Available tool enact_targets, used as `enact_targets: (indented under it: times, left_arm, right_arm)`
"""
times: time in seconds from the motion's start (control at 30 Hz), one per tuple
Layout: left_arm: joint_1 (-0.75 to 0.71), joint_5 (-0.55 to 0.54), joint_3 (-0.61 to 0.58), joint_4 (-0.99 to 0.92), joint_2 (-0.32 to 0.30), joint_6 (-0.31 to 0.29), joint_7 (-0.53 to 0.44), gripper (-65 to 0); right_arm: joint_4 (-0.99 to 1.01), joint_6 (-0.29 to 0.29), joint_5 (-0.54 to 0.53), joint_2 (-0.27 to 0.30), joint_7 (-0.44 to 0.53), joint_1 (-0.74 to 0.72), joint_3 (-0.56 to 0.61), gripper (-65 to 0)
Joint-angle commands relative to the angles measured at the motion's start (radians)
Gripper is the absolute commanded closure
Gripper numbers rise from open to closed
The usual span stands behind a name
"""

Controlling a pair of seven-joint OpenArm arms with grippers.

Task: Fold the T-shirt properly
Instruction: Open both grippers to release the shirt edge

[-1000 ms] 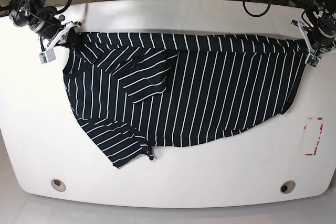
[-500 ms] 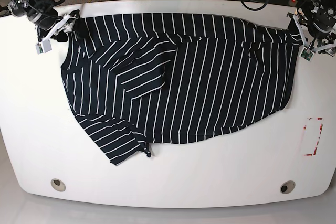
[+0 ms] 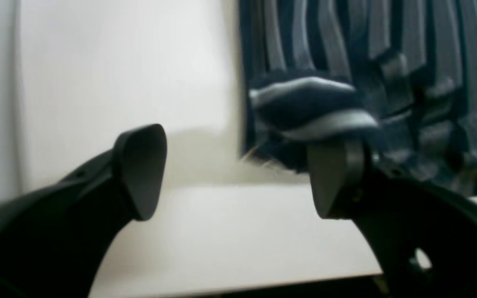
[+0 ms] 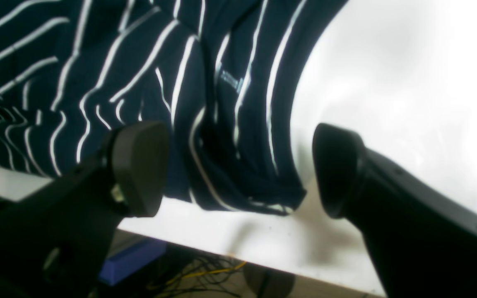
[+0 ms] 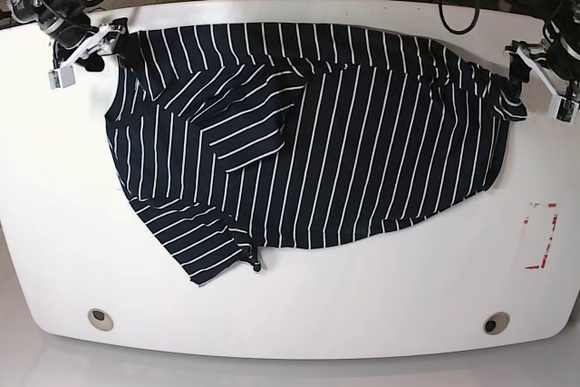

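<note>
Striped dark cloth of the T-shirt (image 5: 308, 133) lay spread across the white table (image 5: 381, 305), seemingly laid out flat for folding. Left gripper (image 3: 238, 171) and right gripper (image 4: 238, 169) stood released at its far corners, grasping nothing.

Bright, even light overhead; table (image 5: 299, 314) glares near-white in base view, edges bowed by lens. Left wrist pic badly blurred: my fingers (image 3: 141, 169) soft, T-shirt (image 3: 371, 82) stripes beyond them smeared. Right wrist pic sharper, w/ white glare past my fingers (image 4: 338, 165), soft shadow beneath them.
</note>
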State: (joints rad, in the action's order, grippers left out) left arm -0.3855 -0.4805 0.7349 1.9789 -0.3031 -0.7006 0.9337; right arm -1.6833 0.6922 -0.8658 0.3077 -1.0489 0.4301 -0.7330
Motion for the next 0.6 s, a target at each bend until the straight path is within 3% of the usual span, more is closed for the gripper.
enact_targets:
  times: [0.0,0.13,0.27,0.57]
  left_arm:
    - [0.032,-0.137,0.028,0.012,-0.04,0.002,-0.015,-49.6]
    - [0.056,-0.217,0.048,0.02,-0.04,0.002,0.087,-49.4]
    - [0.115,-0.217,0.11,0.007,-0.04,0.002,0.172,-49.6]
    - [0.133,-0.217,0.079,-0.125,-0.032,0.002,0.203,-49.6]
  right_arm:
    - [-0.05,0.006,-0.022,0.015,0.023,-0.001,-0.006,-52.3]
    - [-0.062,0.006,-0.022,0.014,0.023,0.0,-0.006,-52.3]
    - [-0.064,0.006,-0.022,0.015,0.023,-0.003,-0.01,-52.3]
    - [-0.038,0.006,-0.017,0.017,0.023,-0.064,-0.012,-52.3]
